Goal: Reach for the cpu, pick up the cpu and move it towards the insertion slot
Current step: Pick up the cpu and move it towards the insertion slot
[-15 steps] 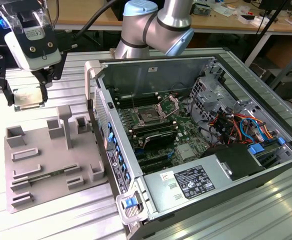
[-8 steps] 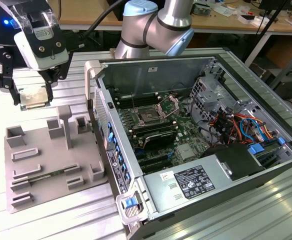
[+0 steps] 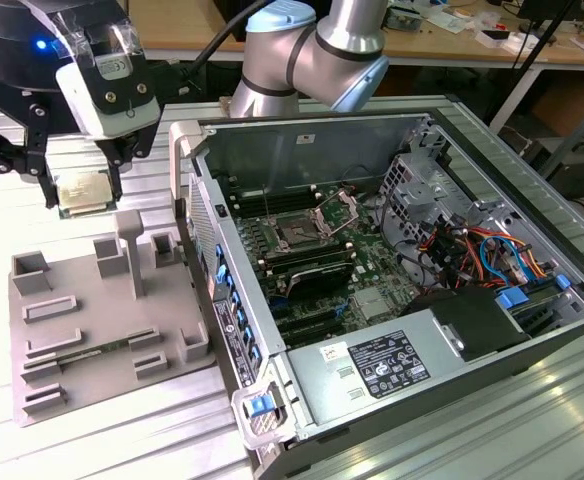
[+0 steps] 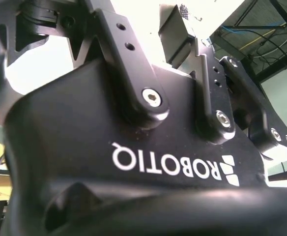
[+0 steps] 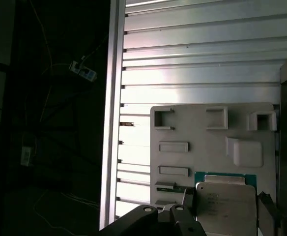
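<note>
In the exterior view my gripper (image 3: pixel 80 196) hangs at the upper left, above the far edge of the grey fixture (image 3: pixel 102 310). It is shut on the cpu (image 3: pixel 86 188), a thin square chip with a dull silver top held flat between the two black fingers (image 3: pixel 46 180). In the first wrist view the cpu (image 5: pixel 227 204) sits between the fingers (image 5: pixel 187 196), with the fixture (image 5: pixel 212 142) below it. The insertion slot (image 3: pixel 298 236), a square socket with a dark centre and a raised metal bracket, lies on the motherboard inside the open case, off to the exterior view's right of the gripper.
The case's upright side wall (image 3: pixel 187 170) stands between the gripper and the motherboard. A tall grey post (image 3: pixel 130 250) rises from the fixture. Long black memory slots (image 3: pixel 312 275), a drive cage (image 3: pixel 417 185) and a power supply (image 3: pixel 392 365) surround the socket. The table is ribbed aluminium (image 3: pixel 532 420).
</note>
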Controlling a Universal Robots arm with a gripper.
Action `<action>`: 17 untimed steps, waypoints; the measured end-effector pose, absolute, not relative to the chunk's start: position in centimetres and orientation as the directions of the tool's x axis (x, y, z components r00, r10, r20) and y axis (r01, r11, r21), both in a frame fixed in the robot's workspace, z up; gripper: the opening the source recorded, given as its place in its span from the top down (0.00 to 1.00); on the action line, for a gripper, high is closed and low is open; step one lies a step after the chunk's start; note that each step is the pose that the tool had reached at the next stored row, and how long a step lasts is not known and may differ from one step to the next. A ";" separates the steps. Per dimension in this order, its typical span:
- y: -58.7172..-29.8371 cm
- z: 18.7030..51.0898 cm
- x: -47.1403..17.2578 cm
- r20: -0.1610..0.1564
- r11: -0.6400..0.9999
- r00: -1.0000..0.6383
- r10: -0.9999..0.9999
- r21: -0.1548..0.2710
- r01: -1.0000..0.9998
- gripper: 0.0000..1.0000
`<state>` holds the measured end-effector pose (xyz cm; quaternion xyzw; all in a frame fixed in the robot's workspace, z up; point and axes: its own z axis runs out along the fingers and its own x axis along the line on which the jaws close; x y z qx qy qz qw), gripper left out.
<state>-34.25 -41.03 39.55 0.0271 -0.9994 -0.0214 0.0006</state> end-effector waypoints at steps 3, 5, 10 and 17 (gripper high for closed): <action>-41.0 39.5 -33.7 0.000 0.998 -0.999 -0.054 0.043 -0.054 0.45; -41.0 39.5 -33.5 0.000 0.998 -0.999 -0.054 0.043 -0.054 0.45; -41.0 39.6 -32.6 0.000 0.998 -0.999 -0.054 0.043 -0.054 0.45; -41.0 39.5 -31.7 0.000 0.998 -0.999 -0.054 0.043 -0.054 0.45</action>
